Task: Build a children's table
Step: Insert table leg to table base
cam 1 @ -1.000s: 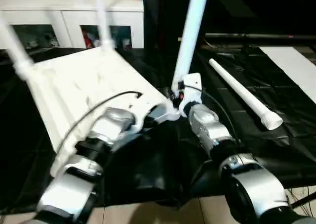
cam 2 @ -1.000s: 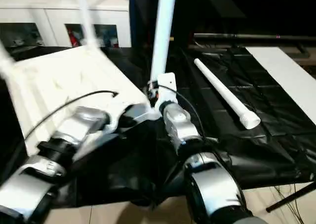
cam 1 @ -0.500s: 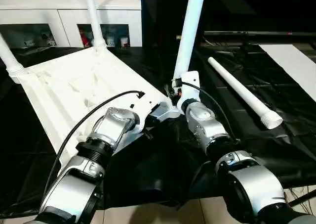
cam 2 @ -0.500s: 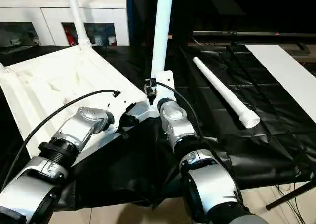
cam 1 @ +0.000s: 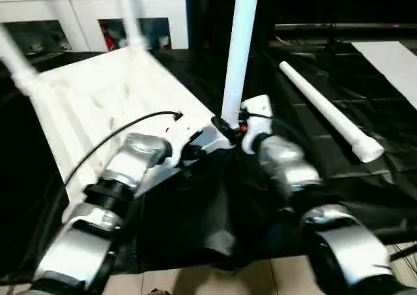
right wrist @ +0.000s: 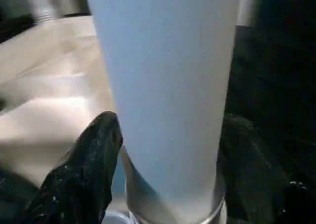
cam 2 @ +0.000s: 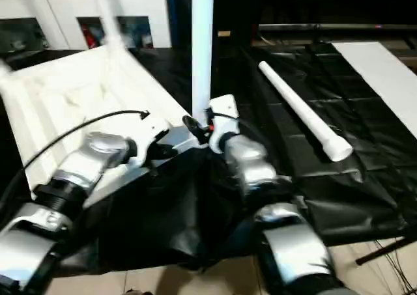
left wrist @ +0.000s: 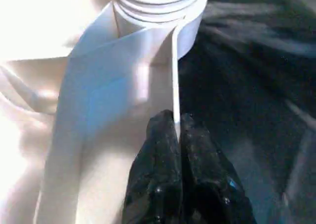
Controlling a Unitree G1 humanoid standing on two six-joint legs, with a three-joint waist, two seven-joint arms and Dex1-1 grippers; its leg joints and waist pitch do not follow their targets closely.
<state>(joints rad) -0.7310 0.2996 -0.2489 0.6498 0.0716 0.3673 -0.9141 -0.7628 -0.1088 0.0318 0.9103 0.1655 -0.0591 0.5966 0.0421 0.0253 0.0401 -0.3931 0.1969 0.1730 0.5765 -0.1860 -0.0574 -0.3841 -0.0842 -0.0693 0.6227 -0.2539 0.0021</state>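
The children's table top point(cam 1: 98, 106) lies upside down on black cloth, ribbed side up. Two white legs point(cam 1: 130, 15) point(cam 1: 16, 60) stand in its far corners. A third leg point(cam 1: 238, 54) stands upright in the near right corner socket point(left wrist: 158, 1), its threads showing. My left gripper point(left wrist: 176, 127) is shut on the thin rim of the top just below that socket. My right gripper point(right wrist: 168, 125) is open, with a black finger point(right wrist: 94, 155) on either side of the upright leg's base. One more leg point(cam 1: 326, 109) lies loose on the cloth to the right.
A white cabinet with glass doors point(cam 1: 85, 21) stands behind the table top. A white sheet point(cam 1: 391, 60) lies at the far right. The black cloth ends at pale floor tiles point(cam 1: 293, 275) near me. A black cable point(cam 1: 130, 132) runs over my left forearm.
The head camera has shifted and tilted. My right gripper's fingers have spread wider around the upright leg. My left gripper keeps its hold on the rim.
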